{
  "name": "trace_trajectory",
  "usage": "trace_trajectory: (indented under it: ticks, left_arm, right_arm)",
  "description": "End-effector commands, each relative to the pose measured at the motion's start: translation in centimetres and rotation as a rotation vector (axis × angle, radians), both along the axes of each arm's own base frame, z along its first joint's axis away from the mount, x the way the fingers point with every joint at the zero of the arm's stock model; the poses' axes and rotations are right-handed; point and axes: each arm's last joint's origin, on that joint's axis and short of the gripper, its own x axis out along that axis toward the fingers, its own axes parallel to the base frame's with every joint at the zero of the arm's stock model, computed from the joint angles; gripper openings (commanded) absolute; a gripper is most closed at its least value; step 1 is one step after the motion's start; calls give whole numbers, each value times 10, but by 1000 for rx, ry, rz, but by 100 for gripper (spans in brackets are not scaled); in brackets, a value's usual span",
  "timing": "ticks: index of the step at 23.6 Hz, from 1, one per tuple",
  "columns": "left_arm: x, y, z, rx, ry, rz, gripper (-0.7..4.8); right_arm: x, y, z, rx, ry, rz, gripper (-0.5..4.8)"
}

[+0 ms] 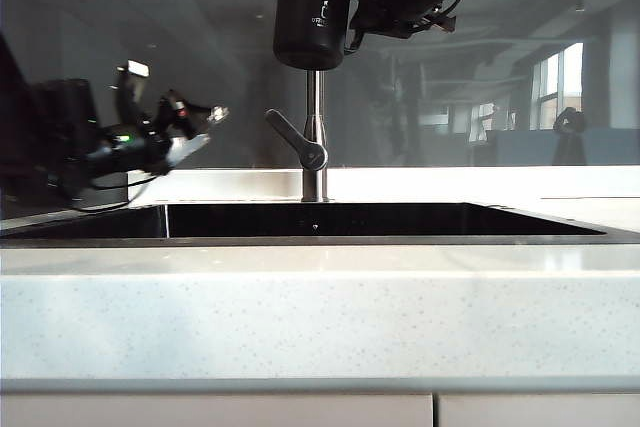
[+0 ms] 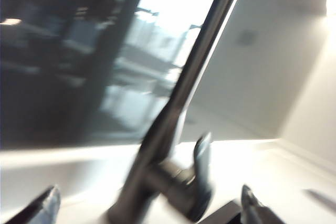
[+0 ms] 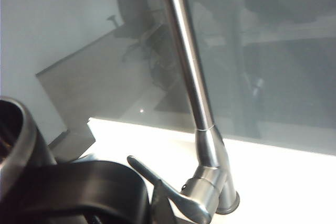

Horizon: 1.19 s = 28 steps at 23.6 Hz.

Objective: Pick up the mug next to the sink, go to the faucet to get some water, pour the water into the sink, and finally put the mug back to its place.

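Note:
High over the sink point(image 1: 400, 220), the matte black mug point(image 1: 311, 9) hangs upright with my right gripper point(image 1: 362, 5) shut on its handle side. The mug covers the top of the faucet point(image 1: 315, 117), whose lever point(image 1: 292, 135) angles up to the left. The right wrist view shows the mug's rim point(image 3: 22, 141) and dark handle point(image 3: 79, 188) close up, with the faucet pipe point(image 3: 190, 77) and lever point(image 3: 169, 193) just beyond. My left gripper point(image 1: 200, 129) hovers at the sink's left end, open and empty. Its blurred view shows the fingertips point(image 2: 45, 207) wide apart, facing the faucet point(image 2: 181, 98).
A pale speckled countertop point(image 1: 320, 317) runs along the front of the sink, with cabinet doors below it. A dark reflective glass wall point(image 1: 480, 67) stands right behind the faucet. A strip of counter point(image 1: 500, 182) lies between sink and wall.

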Motion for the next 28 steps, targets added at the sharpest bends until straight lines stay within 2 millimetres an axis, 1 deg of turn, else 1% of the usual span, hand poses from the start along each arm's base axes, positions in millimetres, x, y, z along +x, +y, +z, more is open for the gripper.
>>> trace_trajectory:
  ticks: [1,3,7,11,14,21,24,27,28]
  left_arm:
    - [21,-18,13,-46,-31,-139,471]
    - [32,-28,17,-52,-53,-166,471]
    - [40,-40,25,-28,-45,-185,471]
    - [40,-53,29,-2,-51,-217,470]
    - [41,-59,26,4,-22,-224,467]
    - [38,-69,27,13,-31,-248,466]
    - [36,-75,27,44,-38,-314,453]
    - [34,-75,29,50,-48,-344,424]
    - [33,-75,29,54,-60,-350,424]
  right_arm:
    - [-4,0,14,31,-59,10,-2]
    - [-4,0,14,31,-59,11,-1]
    - [-4,0,14,31,-59,10,-1]
    - [-4,0,15,34,-66,11,-1]
    - [-4,0,15,34,-66,11,-2]
    - [-4,0,15,34,-66,10,-1]
    - [-4,0,15,34,-67,10,-2]
    - [-4,-1,15,33,-67,9,-1]
    - [-4,-1,15,34,-66,9,-1]
